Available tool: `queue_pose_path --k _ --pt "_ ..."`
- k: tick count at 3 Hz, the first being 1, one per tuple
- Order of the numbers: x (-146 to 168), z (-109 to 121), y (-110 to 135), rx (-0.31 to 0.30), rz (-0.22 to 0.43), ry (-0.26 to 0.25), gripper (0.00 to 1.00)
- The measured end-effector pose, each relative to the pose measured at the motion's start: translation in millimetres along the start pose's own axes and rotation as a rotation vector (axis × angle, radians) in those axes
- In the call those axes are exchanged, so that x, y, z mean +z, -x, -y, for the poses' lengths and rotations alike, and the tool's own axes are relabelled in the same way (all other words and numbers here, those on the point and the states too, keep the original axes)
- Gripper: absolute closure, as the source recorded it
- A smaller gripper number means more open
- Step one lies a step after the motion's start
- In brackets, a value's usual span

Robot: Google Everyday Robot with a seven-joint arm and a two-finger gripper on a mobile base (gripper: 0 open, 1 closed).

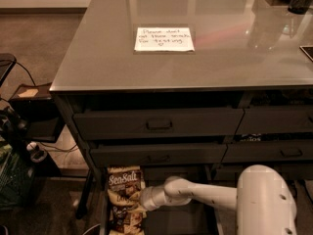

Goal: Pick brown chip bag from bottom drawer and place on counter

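— So where is the gripper [133, 208] relative to the counter [205, 67]?
— Well below it, under the front left part. It sits low in the open bottom drawer [168, 223], at the end of a white arm [205, 196] that reaches in from the right.
— And the brown chip bag [123, 181]?
— Also beneath the counter's front left part, lying flat along the left side of that drawer with its "Sea Salt" lettering facing up. The gripper's tip rests against the bag's lower right edge.
— Is the gripper clamped on it?
— That cannot be told; its end is white and closed at the packaging. More brown printed wrapping shows just past it, and whether that is the same bag or a second one is unclear.
— What lies on the counter itself?
— A white handwritten note [164, 38], toward the back and a little left of centre. Directly under the counter's front edge are dark drawer fronts [159, 124] with bar handles.
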State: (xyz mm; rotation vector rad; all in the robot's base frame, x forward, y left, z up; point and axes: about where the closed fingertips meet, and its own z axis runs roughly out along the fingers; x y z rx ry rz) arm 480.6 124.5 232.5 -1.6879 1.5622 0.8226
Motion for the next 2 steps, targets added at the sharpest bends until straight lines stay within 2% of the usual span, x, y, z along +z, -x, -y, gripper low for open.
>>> queue_pose_path --k 1,2 --pt "-28.7 -4.5 24.0 0.011 0.015 0.014 1.00" --pt "-75.3 1.8 54.1 0.015 0.007 -0.019 1.00"
